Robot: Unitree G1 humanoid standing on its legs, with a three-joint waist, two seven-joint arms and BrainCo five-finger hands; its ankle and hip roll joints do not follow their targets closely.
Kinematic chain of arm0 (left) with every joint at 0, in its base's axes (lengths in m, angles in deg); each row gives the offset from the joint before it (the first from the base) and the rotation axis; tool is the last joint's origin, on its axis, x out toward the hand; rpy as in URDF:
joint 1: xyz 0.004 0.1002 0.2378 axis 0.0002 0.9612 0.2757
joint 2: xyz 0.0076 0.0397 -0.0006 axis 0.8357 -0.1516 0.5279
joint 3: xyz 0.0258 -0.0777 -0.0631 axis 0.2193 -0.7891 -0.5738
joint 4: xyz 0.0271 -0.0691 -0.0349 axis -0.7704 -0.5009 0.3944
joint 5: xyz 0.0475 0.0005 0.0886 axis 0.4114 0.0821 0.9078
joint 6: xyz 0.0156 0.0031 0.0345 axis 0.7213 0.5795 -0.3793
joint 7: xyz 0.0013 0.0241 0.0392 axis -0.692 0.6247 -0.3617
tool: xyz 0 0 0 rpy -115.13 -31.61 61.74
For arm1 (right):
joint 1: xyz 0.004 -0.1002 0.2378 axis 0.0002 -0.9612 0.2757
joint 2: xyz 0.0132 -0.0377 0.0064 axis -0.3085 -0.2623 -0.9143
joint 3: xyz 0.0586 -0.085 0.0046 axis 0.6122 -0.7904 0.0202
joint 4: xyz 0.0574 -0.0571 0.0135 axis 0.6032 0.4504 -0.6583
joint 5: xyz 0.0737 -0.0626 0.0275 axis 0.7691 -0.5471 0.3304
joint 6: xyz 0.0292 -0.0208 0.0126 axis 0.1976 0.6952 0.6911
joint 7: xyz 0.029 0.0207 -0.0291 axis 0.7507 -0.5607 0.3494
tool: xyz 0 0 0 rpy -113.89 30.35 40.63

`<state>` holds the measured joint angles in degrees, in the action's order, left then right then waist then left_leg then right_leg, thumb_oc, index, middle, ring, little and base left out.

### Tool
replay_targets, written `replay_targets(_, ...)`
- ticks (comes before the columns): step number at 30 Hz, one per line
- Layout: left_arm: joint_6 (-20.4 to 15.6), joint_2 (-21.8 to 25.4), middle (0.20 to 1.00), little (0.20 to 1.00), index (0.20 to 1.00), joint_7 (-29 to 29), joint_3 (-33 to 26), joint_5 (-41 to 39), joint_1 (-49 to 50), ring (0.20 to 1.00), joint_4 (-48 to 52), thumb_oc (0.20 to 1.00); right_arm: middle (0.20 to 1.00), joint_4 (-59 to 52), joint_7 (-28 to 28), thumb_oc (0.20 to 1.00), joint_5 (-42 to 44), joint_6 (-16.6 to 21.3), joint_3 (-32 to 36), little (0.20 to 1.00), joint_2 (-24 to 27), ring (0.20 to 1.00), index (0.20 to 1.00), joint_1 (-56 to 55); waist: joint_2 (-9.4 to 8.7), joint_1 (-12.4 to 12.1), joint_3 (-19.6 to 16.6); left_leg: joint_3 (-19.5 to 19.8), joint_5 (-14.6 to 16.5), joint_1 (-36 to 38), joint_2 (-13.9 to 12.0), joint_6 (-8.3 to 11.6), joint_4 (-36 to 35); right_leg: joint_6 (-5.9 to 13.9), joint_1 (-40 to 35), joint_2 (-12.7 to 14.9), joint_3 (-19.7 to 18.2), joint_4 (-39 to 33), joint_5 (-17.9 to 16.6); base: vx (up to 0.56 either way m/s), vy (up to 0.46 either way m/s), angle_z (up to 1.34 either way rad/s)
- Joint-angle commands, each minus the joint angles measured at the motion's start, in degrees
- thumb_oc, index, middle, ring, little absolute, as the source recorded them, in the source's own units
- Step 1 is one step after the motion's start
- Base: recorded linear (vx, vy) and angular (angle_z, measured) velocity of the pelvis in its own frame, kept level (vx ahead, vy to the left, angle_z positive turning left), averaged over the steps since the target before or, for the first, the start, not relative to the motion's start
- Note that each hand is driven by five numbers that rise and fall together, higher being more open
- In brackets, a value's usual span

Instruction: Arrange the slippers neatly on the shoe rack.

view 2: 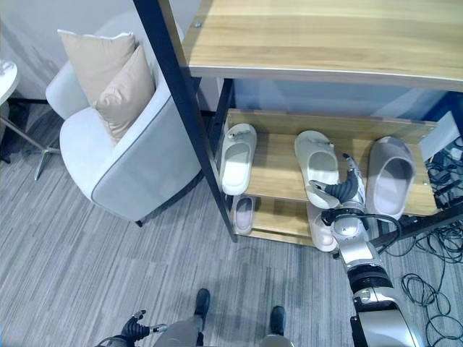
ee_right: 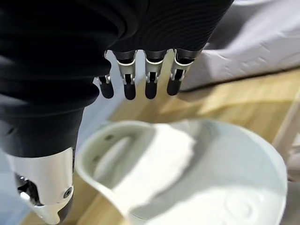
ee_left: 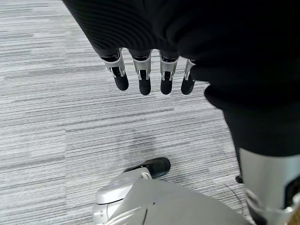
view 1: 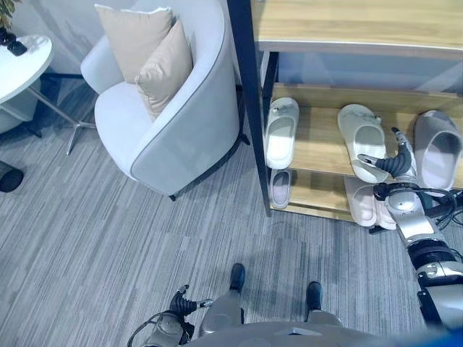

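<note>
Grey striped carpet point(view 1: 108, 238) runs from a pale armchair point(view 1: 173, 123) with two beige cushions point(view 1: 148, 54) to the wooden shoe rack point(view 2: 289, 170). On its middle shelf three slippers lie lengthwise front to back: white point(view 2: 237, 157), white point(view 2: 317, 165), grey point(view 2: 391, 173). The right hand point(view 2: 346, 189) hovers over the middle slipper, fingers point(ee_right: 136, 79) relaxed, holding nothing. The left hand point(ee_left: 154, 70) hangs low, fingers loose.

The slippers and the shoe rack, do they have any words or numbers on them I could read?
No words, numbers or signs can be read.
White slippers: none readable; the near one shows faint raised marks, too blurred to read.
Grey slipper: plain.
Wooden shoe rack: plain.
Right hand hovers over the slipper.
</note>
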<state>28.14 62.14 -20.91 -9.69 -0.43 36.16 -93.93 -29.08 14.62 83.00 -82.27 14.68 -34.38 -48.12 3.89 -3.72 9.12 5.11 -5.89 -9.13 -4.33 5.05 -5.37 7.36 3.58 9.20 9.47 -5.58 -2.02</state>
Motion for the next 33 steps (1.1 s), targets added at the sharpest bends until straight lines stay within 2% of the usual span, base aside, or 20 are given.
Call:
replay_targets(1, -0.6, 0.35, 1.0, 1.0, 1.0, 2.22, 4.5, -1.51, -3.85, 1.0, -3.54, 1.0, 1.0, 0.47, 6.0, 1.0, 4.6, 2.02, 4.97, 1.0, 1.99, 1.0, 1.0, 1.99, -1.26, -0.63, 0.05, 2.42, 5.58, 1.39, 3.29, -1.34, 0.37, 1.75, -0.94, 0.91, 2.47, 0.58, 1.35, 0.01, -0.021, 0.17)
replay_targets(9, -0.33, 0.25, 1.0, 1.0, 1.0, 2.46, 5.73, -1.63, -4.37, 1.0, -4.18, 1.0, 1.0, 5.53, 4.05, 1.0, 9.25, 2.53, 3.46, 1.0, 1.59, 1.0, 1.0, 3.44, -1.18, -1.52, 0.36, 3.88, 5.1, -0.42, 3.54, -1.12, 0.37, 1.83, -0.06, 1.06, 4.11, 0.58, 1.43, 0.01, -0.01, 0.12)
replay_targets(14, -0.45, 0.16, 1.0, 1.0, 1.0, 2.93, 6.5, -2.01, -5.01, 1.0, -3.55, 1.0, 1.0, 4.94, 5.51, 1.0, 10.27, 2.69, 4.02, 1.0, 1.3, 1.0, 1.0, 4.85, -1.25, -1.98, 0.71, 4.65, 4.93, -0.93, 3.64, -1.03, 0.37, 1.8, -0.03, 1.05, 4.88, 0.58, 1.74, 0.0, -0.002, 0.01)
replay_targets(18, -0.8, 0.43, 1.0, 1.0, 1.0, 3.36, 7.12, -2.09, -5.49, 1.0, -2.22, 1.0, 1.0, 5.94, 7.43, 1.0, 8.46, 2.09, 4.03, 1.0, 3.54, 1.0, 1.0, 7.41, -1.26, -2.56, 1.23, 5.19, 4.56, -1.87, 3.81, -0.79, 0.37, 1.83, 0.43, 1.16, 5.55, 0.58, 1.67, 0.0, -0.005, 0.13)
replay_targets(19, -1.09, 0.87, 1.0, 1.0, 1.0, 3.68, 7.77, -2.13, -6.06, 1.0, -1.47, 1.0, 1.0, 9.16, 8.06, 1.0, 8.72, 1.8, 4.08, 1.0, 5.89, 1.0, 1.0, 9.47, -1.15, -3.05, 1.52, 5.7, 4.27, -2.75, 4.09, -0.59, 0.37, 1.92, 0.87, 1.34, 6.19, 0.58, 1.61, -0.01, 0.009, 0.22)
replay_targets(23, -1.32, 0.86, 1.0, 1.0, 1.0, 3.86, 8.36, -2.44, -6.24, 1.0, -1.1, 1.0, 1.0, 11.24, 8.16, 1.0, 8.71, 1.01, 3.29, 1.0, 8.87, 1.0, 1.0, 11.69, -0.82, -3.7, 2.0, 6.47, 3.83, -3.89, 4.48, -0.37, 0.37, 2.14, 1.36, 1.52, 7.17, 0.58, 1.57, 0.0, 0.004, 0.21)
replay_targets(29, -1.13, 0.75, 1.0, 1.0, 1.0, 3.64, 9.07, -0.21, -6.69, 1.0, -1.45, 1.0, 1.0, 10.58, 8.6, 1.0, 7.66, 0.36, 5.08, 1.0, 12.9, 1.0, 1.0, 9.22, -0.4, -4.37, 1.86, 8.04, 3.53, -5.1, 5.01, -0.16, 0.37, 2.57, 1.58, 1.83, 9.26, 0.58, 1.72, 0.01, 0.003, 0.12)
replay_targets(30, -0.97, 0.7, 1.0, 1.0, 1.0, 3.5, 9.66, 1.77, -6.77, 1.0, -1.83, 1.0, 0.391, 10.54, 8.63, 0.391, 7.58, 0.27, 6.67, 0.391, 12.72, 0.391, 0.391, 5.86, -0.53, -4.42, 1.52, 8.82, 3.67, -5.2, 5.23, -0.18, 0.37, 2.73, 1.29, 1.75, 10.05, 0.58, 1.84, 0.06, -0.02, 0.23)
replay_targets(31, -0.91, 0.55, 1.0, 1.0, 1.0, 3.39, 9.71, 2.51, -6.6, 1.0, -2.29, 1.0, 0.2, 10.74, 8.41, 0.2, 7.01, 0.15, 6.86, 0.2, 12.43, 0.2, 0.2, 4.42, -0.73, -4.55, 1.22, 9.13, 3.72, -5.08, 5.26, -0.16, 0.37, 2.77, 0.97, 1.77, 10.56, 0.58, 1.93, 0.06, -0.022, 0.58)
replay_targets(33, -0.79, 0.55, 1.0, 1.0, 1.0, 3.33, 9.4, 3.29, -6.28, 1.0, -3.01, 1.0, 0.2, 10.38, 8.02, 0.2, 6.14, -0.17, 6.92, 0.2, 11.07, 0.2, 0.2, 2.06, -1.23, -4.48, 0.73, 9.53, 4.0, -4.57, 5.27, -0.18, 0.37, 2.78, 0.27, 1.76, 11.01, 0.58, 2.04, 0.06, -0.021, 0.55)
